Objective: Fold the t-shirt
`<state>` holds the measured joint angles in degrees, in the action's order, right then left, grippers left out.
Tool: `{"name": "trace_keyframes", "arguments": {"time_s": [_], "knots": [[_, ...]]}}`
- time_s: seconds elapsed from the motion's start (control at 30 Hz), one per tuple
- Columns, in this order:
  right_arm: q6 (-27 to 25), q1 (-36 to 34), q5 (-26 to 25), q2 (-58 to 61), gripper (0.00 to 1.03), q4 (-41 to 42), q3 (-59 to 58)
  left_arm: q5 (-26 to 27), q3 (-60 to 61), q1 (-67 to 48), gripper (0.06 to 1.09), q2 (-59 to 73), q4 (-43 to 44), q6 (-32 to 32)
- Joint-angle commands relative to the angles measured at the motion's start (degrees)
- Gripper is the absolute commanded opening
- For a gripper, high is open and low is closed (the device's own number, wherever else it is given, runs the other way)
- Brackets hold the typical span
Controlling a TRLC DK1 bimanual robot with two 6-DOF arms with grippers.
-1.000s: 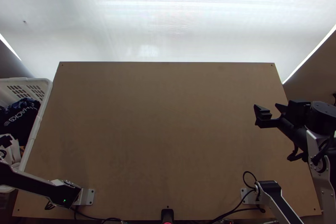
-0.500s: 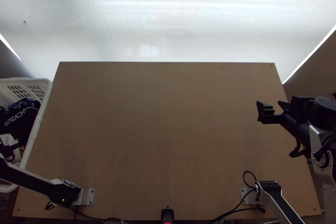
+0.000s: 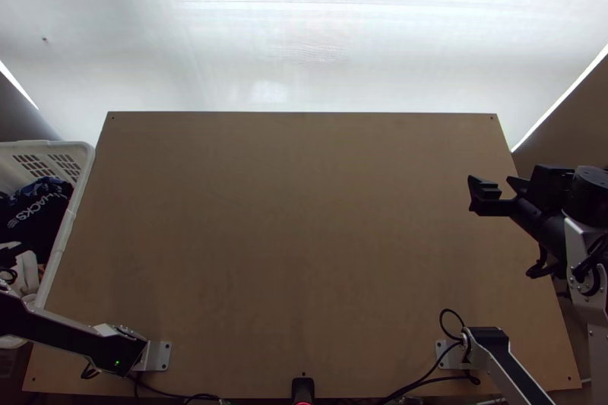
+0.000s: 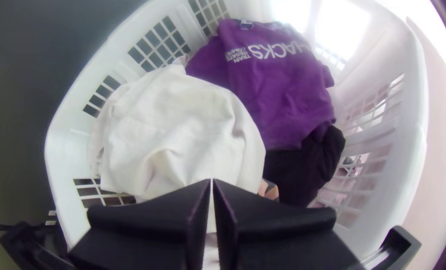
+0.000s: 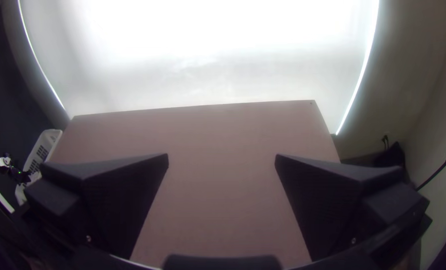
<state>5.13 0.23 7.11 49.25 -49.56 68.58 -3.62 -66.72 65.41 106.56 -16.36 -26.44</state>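
Two pincers are seen, on two arms. The left pincer (image 3: 17,251) is held over the one white laundry basket (image 3: 71,216) beside the table's left side. Its two fingers are brought together, with only a thin slit between them and no cloth seen gripped. The right pincer (image 3: 489,178) is held above the right part of the table (image 3: 304,238), its two fingers spread wide with nothing between them.

At least three pieces of cloth are counted in the basket: one bunched white cloth (image 4: 172,130), one rumpled purple T-shirt (image 4: 283,95) with white lettering, and one black cloth (image 4: 298,175) partly covered by the T-shirt. Which is meant to be folded cannot be told. The white cloth is partly hidden by the left pincer's fingers.

The cloths are separated from the table by the basket's slotted wall. Black cables (image 3: 418,384) are strewn along the table's near edge, where one small black device (image 3: 302,388) is also placed. A white screen (image 3: 304,63) is hung beyond the far edge.
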Motion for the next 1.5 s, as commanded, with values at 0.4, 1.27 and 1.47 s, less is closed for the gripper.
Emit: {"name": "trace_keyframes", "arguments": {"time_s": [0.4, 1.27, 1.47], "knots": [[-0.3, -0.6, 0.2, 0.5, 0.99, -0.6, 0.1, 2.4, 2.9, -0.5, 0.95, 3.3, 3.4, -1.3], [1.4, -0.6, 0.9, 1.3, 0.99, -0.2, -0.3, 22.6, -28.2, -4.7, 0.10, -30.4, -32.9, 14.9], [0.9, -0.6, 0.9, 0.2, 0.99, -0.2, -0.8, 30.3, -36.6, -7.8, 0.10, -35.4, -33.5, 31.2]]}}
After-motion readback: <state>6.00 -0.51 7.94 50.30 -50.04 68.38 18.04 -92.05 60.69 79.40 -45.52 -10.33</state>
